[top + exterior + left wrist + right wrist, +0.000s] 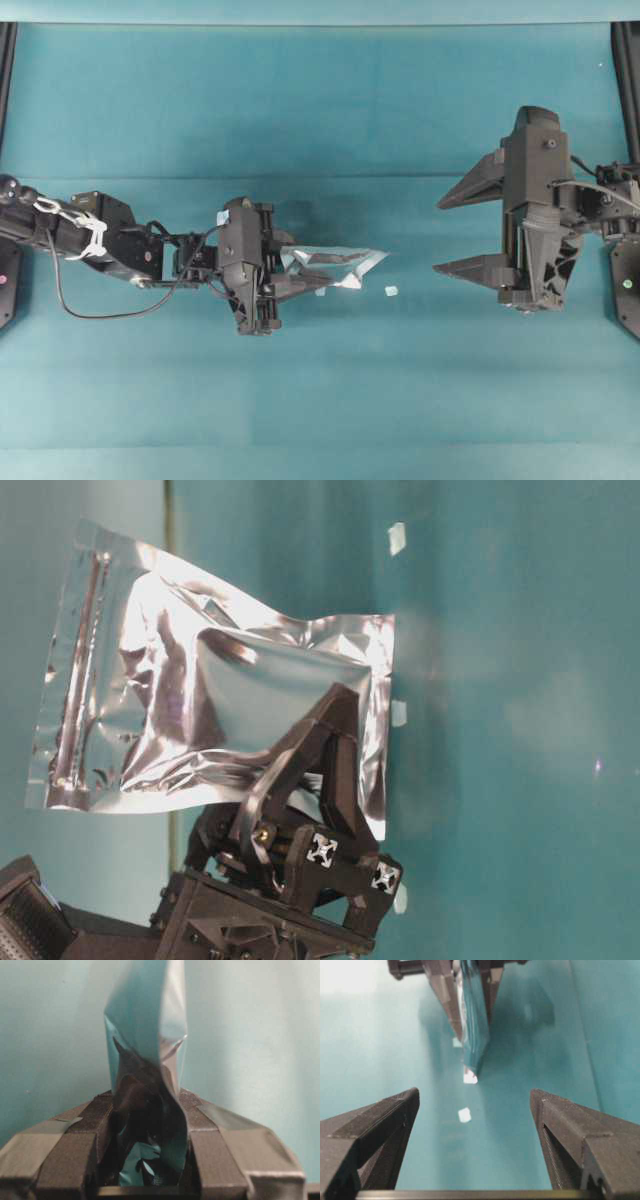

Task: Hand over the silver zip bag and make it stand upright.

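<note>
The silver zip bag [335, 265] is shiny and very crinkly, with flat edges and a zip strip at one short end. Its short side points across the table [320, 110] toward the right tool [470, 232]. The left tool [295, 272] squeezes one end, near the table's middle. The right tool is wide open, well apart.

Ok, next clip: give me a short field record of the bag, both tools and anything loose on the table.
bag: silver zip bag, held off the table, short side toward the right arm
left tool: shut on the bag's end
right tool: wide open, empty, apart from the bag
loose item: small white scrap on the teal table, between the arms
handover: not yet done
</note>
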